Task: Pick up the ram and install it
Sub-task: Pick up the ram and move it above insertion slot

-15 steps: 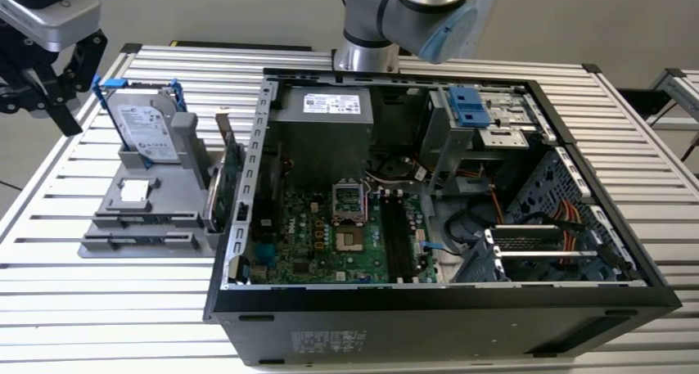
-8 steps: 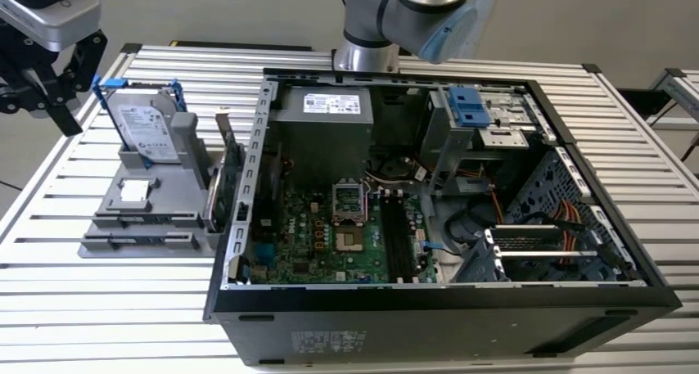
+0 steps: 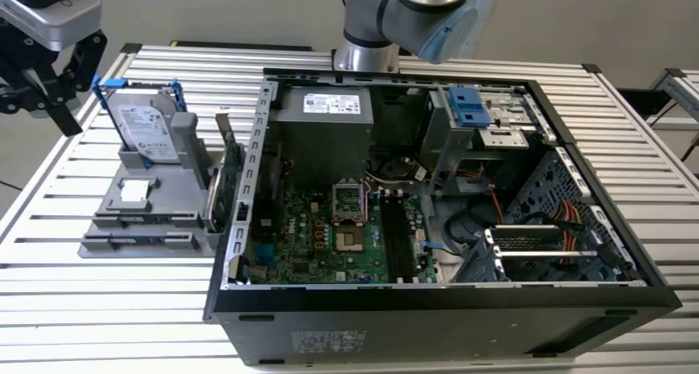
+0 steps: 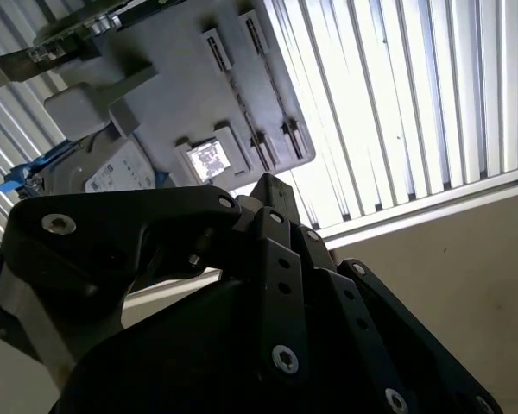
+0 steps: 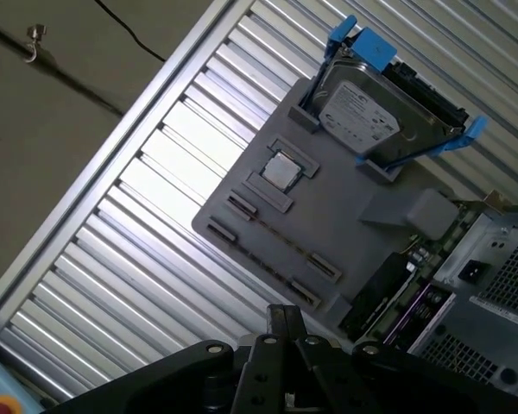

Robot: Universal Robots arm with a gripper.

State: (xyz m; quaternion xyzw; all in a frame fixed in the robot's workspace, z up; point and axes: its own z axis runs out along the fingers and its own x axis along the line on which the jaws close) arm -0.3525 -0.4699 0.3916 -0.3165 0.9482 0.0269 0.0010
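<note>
My gripper (image 3: 44, 108) hangs above a grey parts holder at the exterior view's left. Its black fingers are closed together, with nothing between them. The ram (image 5: 281, 235) appears as a thin dark strip standing on edge between the holder's small brackets, a good way from the gripper. The gripper's black links (image 4: 268, 259) fill the near part of both wrist views. The open computer case (image 3: 437, 308) lies on its side, with long black memory slots (image 3: 395, 235) on its green motherboard (image 3: 327, 243).
On the holder stand a silver hard drive with blue rails (image 3: 147, 124), a small square chip (image 3: 133, 191) and a green card (image 3: 224, 190) against the case wall. The arm's base (image 3: 366, 55) rises behind the case. The slatted table's edge (image 5: 112, 138) runs close by.
</note>
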